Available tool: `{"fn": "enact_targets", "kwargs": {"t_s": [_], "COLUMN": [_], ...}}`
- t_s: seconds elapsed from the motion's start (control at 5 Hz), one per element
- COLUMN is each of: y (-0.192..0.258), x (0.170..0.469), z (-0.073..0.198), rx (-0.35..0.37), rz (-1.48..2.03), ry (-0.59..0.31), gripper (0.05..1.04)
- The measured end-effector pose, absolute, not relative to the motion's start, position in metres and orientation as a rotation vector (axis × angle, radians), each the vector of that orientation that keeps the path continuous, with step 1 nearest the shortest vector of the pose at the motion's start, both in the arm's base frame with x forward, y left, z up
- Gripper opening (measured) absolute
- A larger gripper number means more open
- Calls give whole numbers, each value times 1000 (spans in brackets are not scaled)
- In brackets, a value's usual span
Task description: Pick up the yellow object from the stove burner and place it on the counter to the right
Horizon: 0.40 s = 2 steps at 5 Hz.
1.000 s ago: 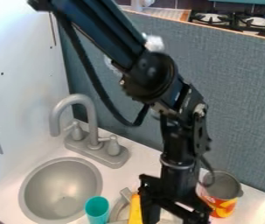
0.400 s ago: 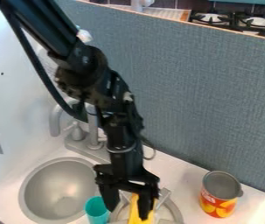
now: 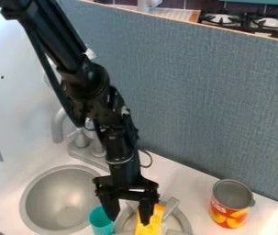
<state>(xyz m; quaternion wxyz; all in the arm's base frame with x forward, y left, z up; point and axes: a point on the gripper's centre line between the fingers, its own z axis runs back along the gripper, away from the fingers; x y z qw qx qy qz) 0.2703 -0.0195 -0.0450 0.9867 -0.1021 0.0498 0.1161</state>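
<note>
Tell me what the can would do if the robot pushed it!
The can is probably stiff, since its sides look straight and smooth. It might be light, because its top is open and I see no food inside. It's short and wide, so a push would more likely slide it than tip it.

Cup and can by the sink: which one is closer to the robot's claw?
The teal cup: it is right beside the gripper, while the can with the red-and-orange label stands well off to the right.
</note>
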Motion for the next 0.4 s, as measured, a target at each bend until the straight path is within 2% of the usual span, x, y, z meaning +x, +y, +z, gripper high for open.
{"fn": "enact_targets", "kwargs": {"t_s": [0.4], "y": [-18], "x": [285], "z": [-73], "rx": [-225], "rz": [192], "ry": [118], "gripper": [1001]}}
